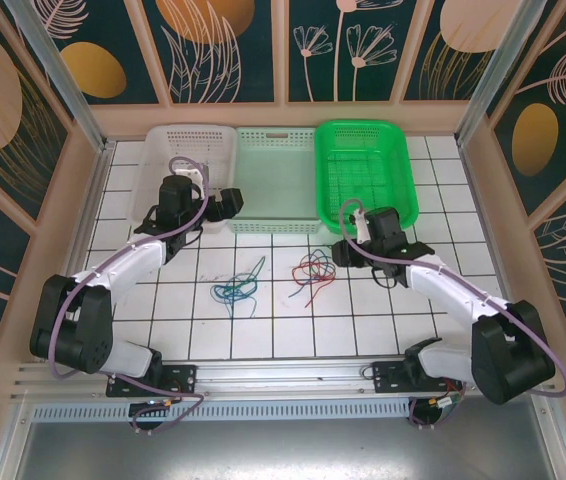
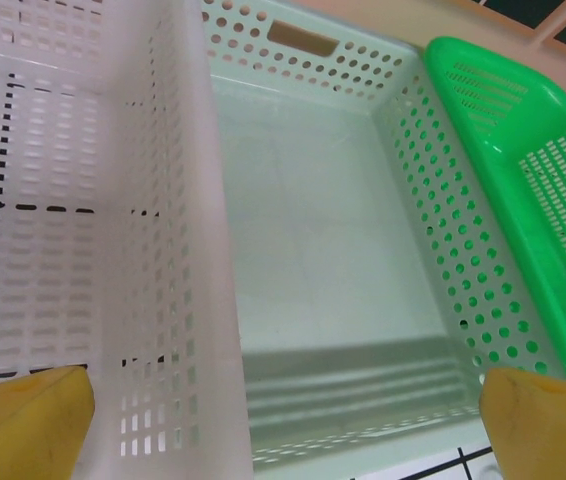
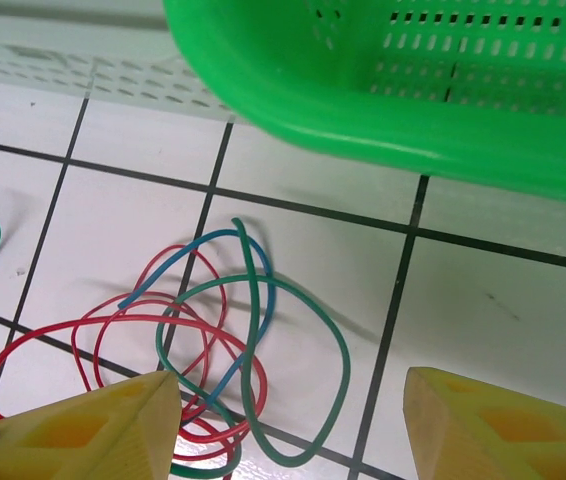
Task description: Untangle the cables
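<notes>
Left gripper (image 2: 283,445) is spread wide on my screen: its two yellow wedge-shaped fingertips (image 2: 23,425) sit in the bottom corners of the wrist view with nothing between them. It hangs over the wall where the white basket (image 2: 178,300) meets the mint basket (image 2: 413,170). Right gripper (image 3: 288,430) has its jaws apart and clamps nothing. Its blocky yellow fingertips (image 3: 503,420) show moulded recesses, and the lower-left one overlaps the edge of the cables (image 3: 208,345); I cannot tell whether it touches them.

Those cables are thin, glossy wires lying in loose loops on white glazed tiles (image 3: 483,310) with dark grout. Up close I count three colours crossing each other: red, blue and green. From the top camera I see two bunches mid-frame, near each other but apart: a blue-and-teal bunch (image 1: 238,290) left of centre and a red-and-dark bunch (image 1: 311,270) just left of the right gripper.

I count three baskets side by side across the upper middle, all perforated plastic. The white and mint ones are boxy, and the green basket (image 1: 363,170) has rounded corners and slotted walls.
</notes>
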Controlling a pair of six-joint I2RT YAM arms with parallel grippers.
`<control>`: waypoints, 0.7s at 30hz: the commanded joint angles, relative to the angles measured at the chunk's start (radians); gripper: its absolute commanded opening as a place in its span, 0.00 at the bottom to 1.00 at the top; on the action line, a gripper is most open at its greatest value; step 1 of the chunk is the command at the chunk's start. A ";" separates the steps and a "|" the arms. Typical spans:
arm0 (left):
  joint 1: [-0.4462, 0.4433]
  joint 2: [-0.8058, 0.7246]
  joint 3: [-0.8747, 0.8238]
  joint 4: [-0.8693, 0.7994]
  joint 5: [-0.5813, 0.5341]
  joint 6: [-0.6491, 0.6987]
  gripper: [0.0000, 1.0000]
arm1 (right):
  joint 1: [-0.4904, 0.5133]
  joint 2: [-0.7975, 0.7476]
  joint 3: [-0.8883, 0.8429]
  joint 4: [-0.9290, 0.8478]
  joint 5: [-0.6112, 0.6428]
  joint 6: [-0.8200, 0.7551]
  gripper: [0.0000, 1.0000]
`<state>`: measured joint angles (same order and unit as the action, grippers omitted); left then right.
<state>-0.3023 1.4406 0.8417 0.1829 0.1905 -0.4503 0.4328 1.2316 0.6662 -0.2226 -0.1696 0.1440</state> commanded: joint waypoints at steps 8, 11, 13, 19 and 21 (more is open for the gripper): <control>-0.003 -0.010 -0.015 0.047 0.052 -0.022 0.99 | 0.020 0.092 -0.008 0.020 -0.020 -0.057 0.58; -0.004 -0.015 -0.025 0.063 0.049 -0.035 0.99 | 0.021 0.130 0.010 0.027 -0.015 -0.064 0.55; -0.003 -0.020 -0.026 0.068 0.047 -0.046 0.99 | 0.021 0.157 0.027 0.029 0.008 -0.066 0.50; -0.006 -0.034 -0.017 0.071 0.045 -0.059 0.99 | 0.022 0.173 0.046 0.045 0.016 -0.067 0.22; -0.015 -0.028 -0.006 0.068 0.032 -0.055 0.99 | 0.024 0.147 0.037 0.044 0.022 -0.069 0.08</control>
<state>-0.3046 1.4357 0.8246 0.2195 0.2276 -0.4938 0.4473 1.4052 0.6910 -0.1833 -0.1631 0.0860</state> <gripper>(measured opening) 0.988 0.107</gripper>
